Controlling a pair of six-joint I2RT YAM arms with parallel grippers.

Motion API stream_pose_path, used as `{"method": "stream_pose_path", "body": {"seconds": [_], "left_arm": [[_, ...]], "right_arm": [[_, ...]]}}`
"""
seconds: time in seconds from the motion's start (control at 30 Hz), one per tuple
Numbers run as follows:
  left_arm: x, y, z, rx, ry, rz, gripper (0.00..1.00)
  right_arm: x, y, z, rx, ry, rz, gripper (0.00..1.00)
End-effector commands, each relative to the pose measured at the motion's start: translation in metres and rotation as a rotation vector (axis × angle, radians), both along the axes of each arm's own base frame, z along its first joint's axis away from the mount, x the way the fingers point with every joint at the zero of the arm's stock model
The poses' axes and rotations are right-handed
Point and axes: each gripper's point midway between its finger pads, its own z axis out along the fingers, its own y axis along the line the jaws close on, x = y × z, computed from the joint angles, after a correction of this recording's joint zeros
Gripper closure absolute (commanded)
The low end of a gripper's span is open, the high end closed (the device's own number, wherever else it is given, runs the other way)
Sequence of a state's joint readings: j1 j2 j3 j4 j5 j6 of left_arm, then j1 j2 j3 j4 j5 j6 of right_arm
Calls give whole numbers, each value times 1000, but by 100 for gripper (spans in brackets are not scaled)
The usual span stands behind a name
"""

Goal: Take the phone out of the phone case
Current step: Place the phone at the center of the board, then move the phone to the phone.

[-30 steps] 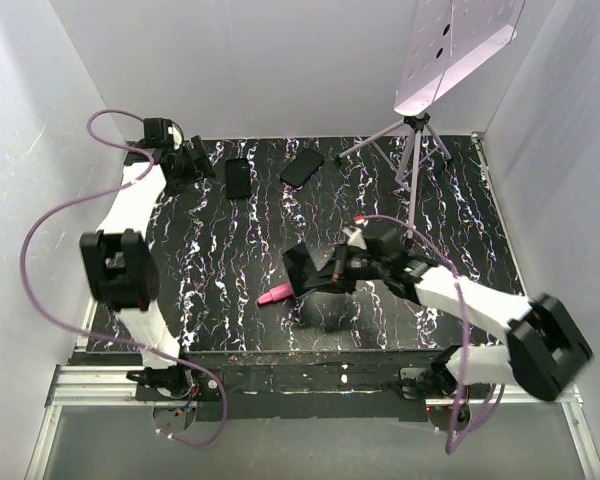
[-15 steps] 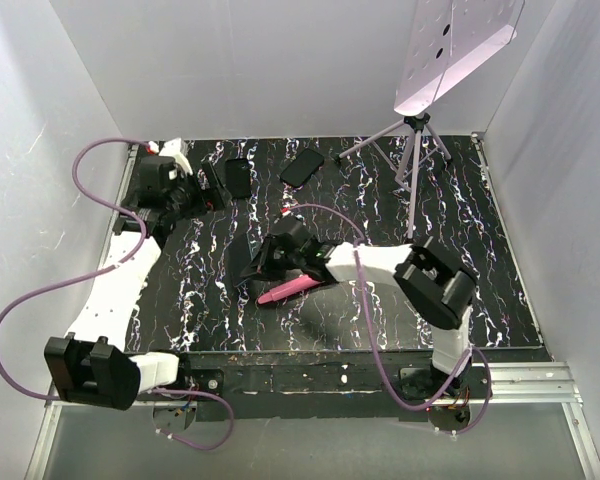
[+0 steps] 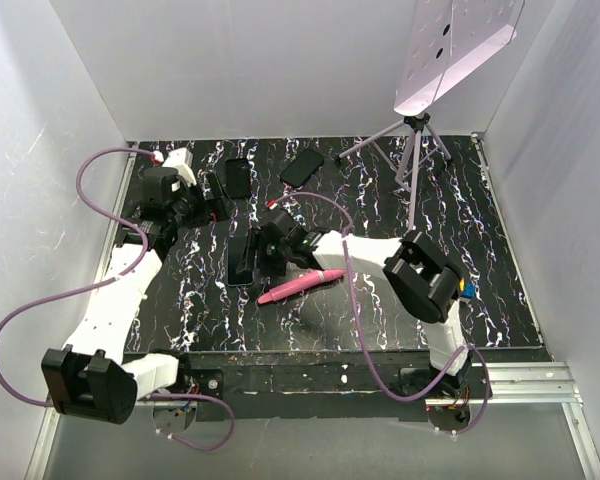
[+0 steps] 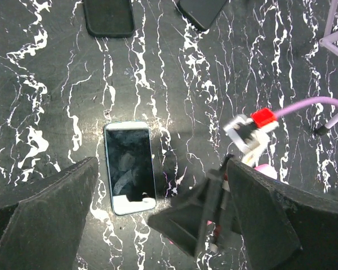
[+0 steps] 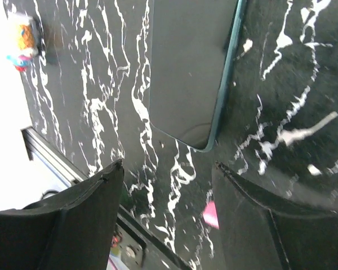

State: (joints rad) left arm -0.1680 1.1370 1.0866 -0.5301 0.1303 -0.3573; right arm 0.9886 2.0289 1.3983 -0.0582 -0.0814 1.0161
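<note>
1. The left tool stands wide with nothing between its fingers, and it hangs above the worktop.
2. The phone lies flat, screen up, off to one side of that tool and nearer one finger than the other.
3. A pale green rim runs round the phone. Whether it is a case or the phone's own frame cannot be told.
4. The right tool is also spread apart and holds nothing. The phone lies just ahead of its fingertips, its far end cut off in the wrist view.
5. From above, the phone is only a dark shape beside the right tool, hard to pick out against the dark worktop.
6. A pink thing lies back from the right tool's tips, beside its arm, too slim in view to name.
7. Beyond the left tool lie a black case and a dark slab, both cut off at the frame's edge.
</note>
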Motion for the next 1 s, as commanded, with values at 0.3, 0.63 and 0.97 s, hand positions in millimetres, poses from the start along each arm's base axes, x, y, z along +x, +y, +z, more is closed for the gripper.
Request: {"method": "stream_pose_path", "body": {"seconds": [0.3, 0.63, 0.97], "left_arm": [[94, -77, -31, -40, -16, -256, 9], [207, -114, -114, -49, 146, -246, 8], [293, -148, -145, -242, 91, -164, 11]], "right_arm": [[-36, -194, 124, -183, -286, 97, 32], [-77, -292, 148, -65, -313, -121, 33], [-96, -307, 169, 35, -345, -199, 35]]}}
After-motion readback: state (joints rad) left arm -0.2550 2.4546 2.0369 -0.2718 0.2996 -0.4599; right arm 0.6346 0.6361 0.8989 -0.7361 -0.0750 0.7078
